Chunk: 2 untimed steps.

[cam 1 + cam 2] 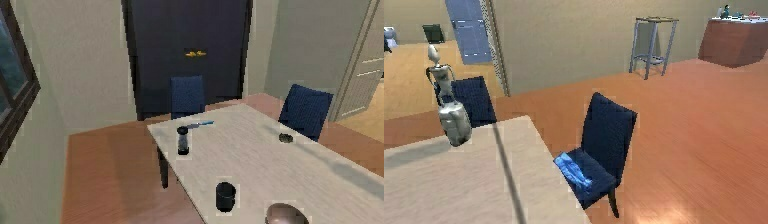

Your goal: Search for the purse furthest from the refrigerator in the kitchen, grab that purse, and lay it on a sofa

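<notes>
The room is lit softly and evenly, the table (300, 170) and walls being left rather dim in the forward view, while a faint sheen is seen on the wooden floor (684, 130), a narrow shadow is cast across the table, and the door frame (352, 70) is shown leaning at the edge.

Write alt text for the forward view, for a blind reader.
A pale table stands on a reddish floor, with one blue chair at its far end and a second chair at its right side. A dark double door stands behind. Two dark containers sit on the table.
</notes>
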Motion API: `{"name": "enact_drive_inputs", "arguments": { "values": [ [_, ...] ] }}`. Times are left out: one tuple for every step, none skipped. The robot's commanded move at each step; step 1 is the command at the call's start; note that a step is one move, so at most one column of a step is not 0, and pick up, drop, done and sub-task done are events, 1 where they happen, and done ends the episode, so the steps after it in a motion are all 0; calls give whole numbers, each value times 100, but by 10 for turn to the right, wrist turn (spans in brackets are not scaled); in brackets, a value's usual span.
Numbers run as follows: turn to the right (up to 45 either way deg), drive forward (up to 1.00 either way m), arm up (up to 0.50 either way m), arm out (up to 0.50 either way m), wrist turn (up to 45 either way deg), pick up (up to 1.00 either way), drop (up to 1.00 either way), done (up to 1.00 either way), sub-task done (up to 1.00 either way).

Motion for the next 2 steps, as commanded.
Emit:
{"name": "enact_drive_inputs", "arguments": {
  "values": [
    [0,0,16,0,0,0,0,0,0],
    [0,0,0,44,0,0,0,0,0]
  ]
}}
